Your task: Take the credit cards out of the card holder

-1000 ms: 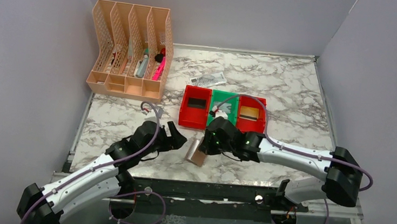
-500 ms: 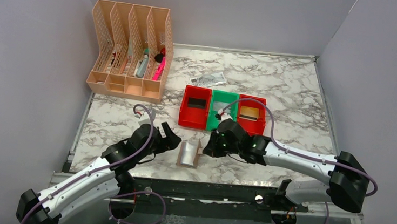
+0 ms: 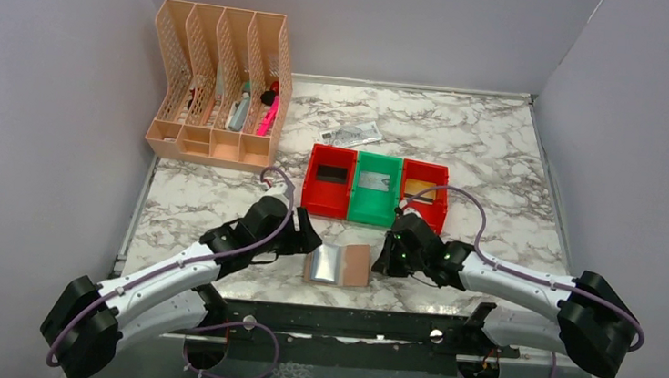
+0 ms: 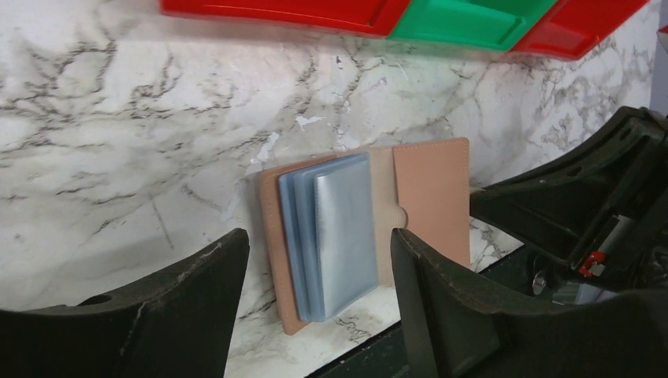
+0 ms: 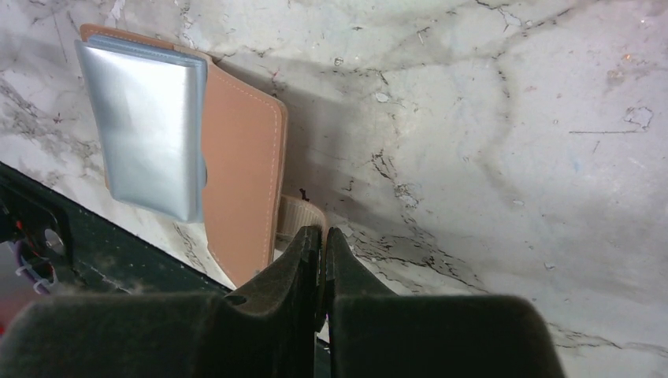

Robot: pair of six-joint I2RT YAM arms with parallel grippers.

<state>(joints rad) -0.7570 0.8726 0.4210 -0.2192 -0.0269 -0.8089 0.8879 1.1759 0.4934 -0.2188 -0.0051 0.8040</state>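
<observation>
The tan card holder (image 3: pixel 340 264) lies open and flat near the table's front edge, its blue-grey sleeves (image 4: pixel 335 232) stacked on its left half. I cannot tell whether a card is in the sleeves. My left gripper (image 3: pixel 306 242) is open just left of the holder, its fingers either side of the sleeves in the left wrist view (image 4: pixel 317 244). My right gripper (image 3: pixel 385 257) is shut on the holder's beige tab (image 5: pixel 299 214) at its right edge (image 5: pixel 321 234). A dark card (image 3: pixel 333 173), a grey card (image 3: pixel 374 182) and a gold card (image 3: pixel 418 190) each lie in a bin.
The bins, red (image 3: pixel 312 196), green (image 3: pixel 355 205) and red (image 3: pixel 439 207), stand in a row just behind the holder. A crumpled paper note (image 3: pixel 351 135) lies behind them. A peach file rack (image 3: pixel 221 88) stands at the back left. A black rail (image 3: pixel 337 322) runs along the front edge.
The holder went from standing half folded to lying flat and open. My right gripper moved right with its flap. My left gripper moved only a little, staying beside the holder.
</observation>
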